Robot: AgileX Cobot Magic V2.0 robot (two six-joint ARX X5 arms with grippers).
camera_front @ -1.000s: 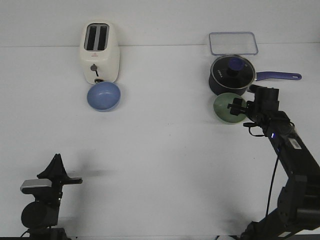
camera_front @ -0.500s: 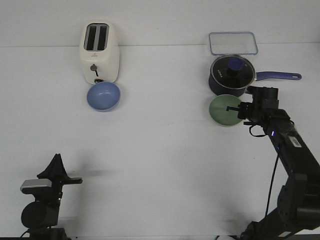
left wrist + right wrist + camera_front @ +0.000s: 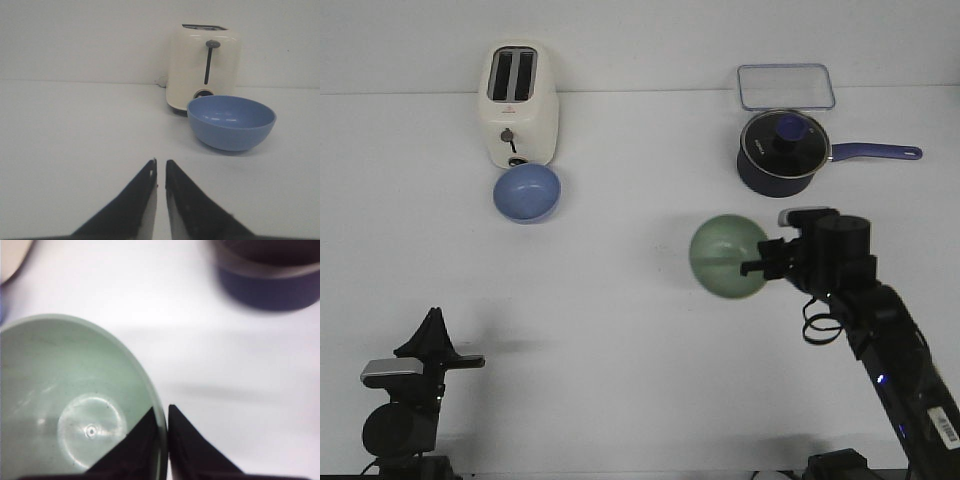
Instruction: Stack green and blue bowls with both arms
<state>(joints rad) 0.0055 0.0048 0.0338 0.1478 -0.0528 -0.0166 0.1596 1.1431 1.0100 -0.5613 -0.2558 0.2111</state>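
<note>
The pale green bowl (image 3: 725,255) hangs above the table right of centre, tipped so its inside faces the front camera. My right gripper (image 3: 752,267) is shut on its rim; in the right wrist view one finger is inside the green bowl (image 3: 70,405) and one outside, with the gripper (image 3: 161,412) pinching the wall. The blue bowl (image 3: 528,192) stands upright on the table just in front of the toaster, and also shows in the left wrist view (image 3: 231,121). My left gripper (image 3: 160,164) is shut and empty, low at the front left (image 3: 432,330), far from the blue bowl.
A cream toaster (image 3: 520,104) stands at the back left, right behind the blue bowl. A dark blue saucepan with a glass lid (image 3: 780,150) and a clear lidded container (image 3: 786,86) stand at the back right.
My right gripper has lifted the green bowl from beside the saucepan and carried it left and toward the front. The left arm and the blue bowl have not moved.
</note>
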